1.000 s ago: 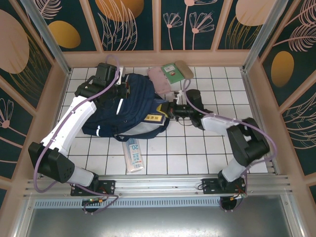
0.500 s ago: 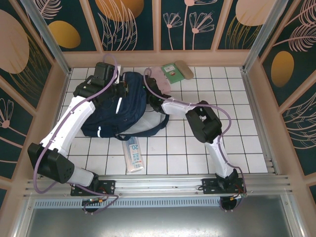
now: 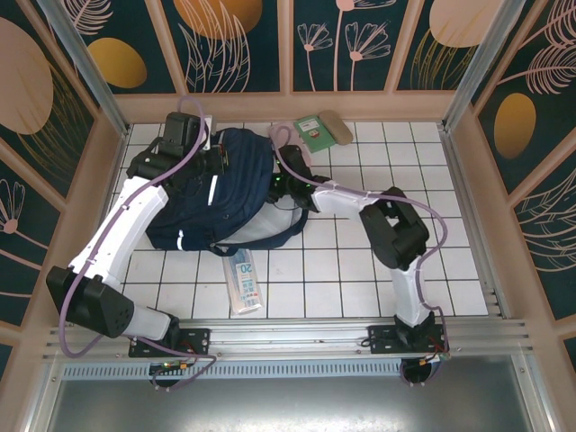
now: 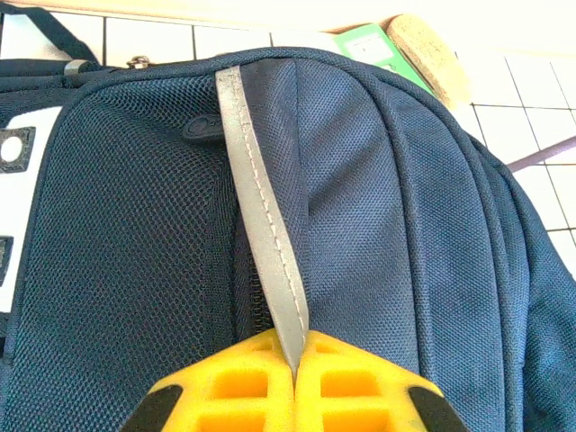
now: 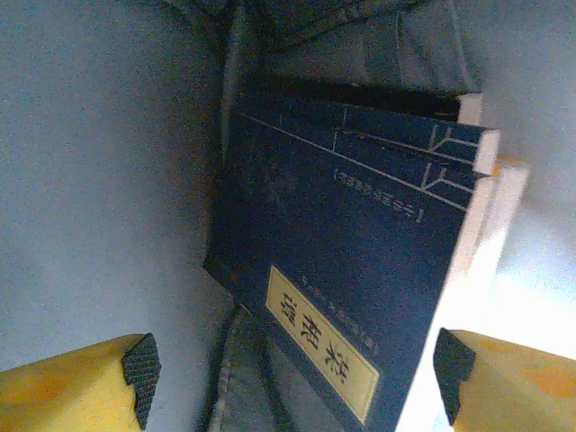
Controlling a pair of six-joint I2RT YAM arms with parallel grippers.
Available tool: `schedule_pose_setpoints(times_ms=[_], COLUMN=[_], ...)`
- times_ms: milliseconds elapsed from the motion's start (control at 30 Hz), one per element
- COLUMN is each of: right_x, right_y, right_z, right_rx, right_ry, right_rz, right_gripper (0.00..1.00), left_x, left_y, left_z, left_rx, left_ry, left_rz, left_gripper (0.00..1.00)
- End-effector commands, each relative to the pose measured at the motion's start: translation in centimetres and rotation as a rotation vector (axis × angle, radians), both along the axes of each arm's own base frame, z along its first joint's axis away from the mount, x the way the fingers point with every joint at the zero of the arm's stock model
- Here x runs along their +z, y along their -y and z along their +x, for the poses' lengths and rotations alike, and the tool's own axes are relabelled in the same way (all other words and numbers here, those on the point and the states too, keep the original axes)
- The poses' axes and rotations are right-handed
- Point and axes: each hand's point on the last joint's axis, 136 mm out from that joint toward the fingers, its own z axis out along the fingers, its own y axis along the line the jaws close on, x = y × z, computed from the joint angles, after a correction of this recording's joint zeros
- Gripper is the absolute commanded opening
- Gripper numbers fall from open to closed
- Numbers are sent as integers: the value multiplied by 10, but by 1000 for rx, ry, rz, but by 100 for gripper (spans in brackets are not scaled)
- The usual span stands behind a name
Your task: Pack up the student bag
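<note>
The left tool (image 4: pixel 295 360) is clamped shut on the reflective stripe (image 4: pixel 261 216) of the student bag (image 3: pixel 241 173), which is laid on the table (image 3: pixel 342 270). The right tool (image 5: pixel 297 367) is spread wide inside the bag, with a navy book (image 5: pixel 360 261) seen just ahead, ungripped.

It is a robot-lab enclosure: a white tiled tabletop (image 3: pixel 360 270), walled by leaf-patterned panels (image 3: pixel 243 45), with an aluminium mounting rail (image 3: pixel 297 335).

the right gripper (image 5: pixel 295 364) has pushed from the mouth of the student bag (image 3: pixel 229 193) to deep inside it. its jaws have sprung wide apart, letting go of the dark blue book (image 5: pixel 360 261), which now lies loose against the lining.
</note>
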Motion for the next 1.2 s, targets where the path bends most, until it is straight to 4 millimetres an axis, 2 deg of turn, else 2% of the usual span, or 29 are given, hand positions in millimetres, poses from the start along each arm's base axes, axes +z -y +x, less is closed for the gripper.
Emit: schedule_pose_setpoints(times_ms=[0, 100, 167, 333, 467, 533, 667, 733, 833, 933, 1167], right_x=[30, 28, 23, 7, -14, -22, -36, -50, -67, -83, -102], right_y=[23, 54, 80, 152, 187, 201, 223, 235, 241, 240, 251], right_z=[7, 15, 24, 59, 99, 125, 173, 198, 226, 245, 263], right_rx=[-18, -89, -144, -311, -349, -358, -379, -393, -376, -347, -369], right_ry=[131, 158, 155, 141, 115, 123, 142, 142, 146, 142, 154], right_rz=[8, -54, -96, -197, -265, -320, -377, -412, -435, -465, -514], right_gripper=[81, 80, 76, 73, 72, 72, 73, 73, 73, 73, 73], left_x=[64, 58, 45, -27, -67, -80, -87, -90, -97, -96, -85], left_y=[2, 1, 5, 17, 34, 34, 22, 20, 21, 14, -34], left_z=[12, 15, 17, 26, 27, 29, 32, 32, 33, 36, 49], left_rx=[10, 16, 3, -35, -72, -64, -14, -1, 2, 36, 210], left_ry=[213, 207, 187, 52, -13, -31, -10, -9, -20, -12, 26], left_rz=[-102, -97, -98, -30, -52, -48, -17, -19, -30, -48, -104], left_gripper=[0, 0, 0, 0, 0, 0, 0, 0, 0, 0, 0])
